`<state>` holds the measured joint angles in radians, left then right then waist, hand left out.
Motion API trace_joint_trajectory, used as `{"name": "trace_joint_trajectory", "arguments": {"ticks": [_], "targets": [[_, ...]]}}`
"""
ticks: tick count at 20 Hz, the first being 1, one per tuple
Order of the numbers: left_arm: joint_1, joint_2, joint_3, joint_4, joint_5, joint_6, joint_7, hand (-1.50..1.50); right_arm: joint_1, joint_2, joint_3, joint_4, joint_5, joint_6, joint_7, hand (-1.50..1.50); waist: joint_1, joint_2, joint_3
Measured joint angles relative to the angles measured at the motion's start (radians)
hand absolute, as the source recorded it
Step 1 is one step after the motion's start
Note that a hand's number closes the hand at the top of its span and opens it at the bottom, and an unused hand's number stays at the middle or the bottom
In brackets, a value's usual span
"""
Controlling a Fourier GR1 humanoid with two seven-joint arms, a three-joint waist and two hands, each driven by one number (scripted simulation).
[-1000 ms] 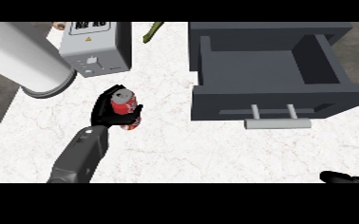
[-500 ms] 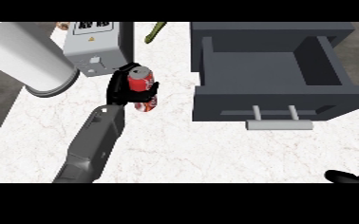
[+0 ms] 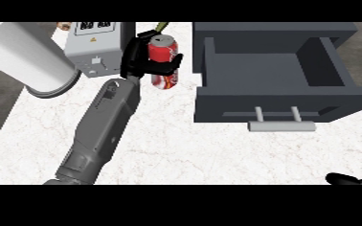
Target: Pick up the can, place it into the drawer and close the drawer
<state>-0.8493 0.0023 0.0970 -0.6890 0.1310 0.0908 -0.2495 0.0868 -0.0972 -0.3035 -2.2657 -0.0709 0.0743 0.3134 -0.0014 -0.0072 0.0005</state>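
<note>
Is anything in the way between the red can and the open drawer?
Only the dark grey drawer's own left wall stands between. The red soda can, held in the left robot hand, sits just beside it and would probably need to go over that wall.

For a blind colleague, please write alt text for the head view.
The left hand holds a red can, fingers curled round it, left of an open grey drawer on a white marble counter.
</note>
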Motion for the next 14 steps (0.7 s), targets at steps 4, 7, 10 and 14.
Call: {"name": "trace_joint_trajectory", "arguments": {"ticks": [4,7,10,14], "targets": [[-0.041,-0.001,-0.07,-0.128,0.033,0.073,0.14,1.5,-0.005,-0.016,-0.027,0.004,-0.025,0.007,0.007,-1.5,-0.001,0.001,0.0],[-0.103,-0.002,-0.088,-0.182,0.031,0.114,0.239,1.5,-0.007,-0.016,-0.028,0.006,-0.022,0.007,0.007,-1.5,-0.002,0.002,0.0],[-0.159,-0.002,-0.122,-0.22,0.031,0.16,0.319,1.5,0.005,-0.007,-0.025,-0.005,-0.018,0.007,0.004,-1.5,-0.006,0.004,0.0],[-0.262,-0.002,-0.151,-0.184,0.043,0.213,0.376,1.5,-0.02,-0.009,-0.017,0.003,-0.006,-0.005,0.018,-1.5,-0.013,0.007,0.0]]}}
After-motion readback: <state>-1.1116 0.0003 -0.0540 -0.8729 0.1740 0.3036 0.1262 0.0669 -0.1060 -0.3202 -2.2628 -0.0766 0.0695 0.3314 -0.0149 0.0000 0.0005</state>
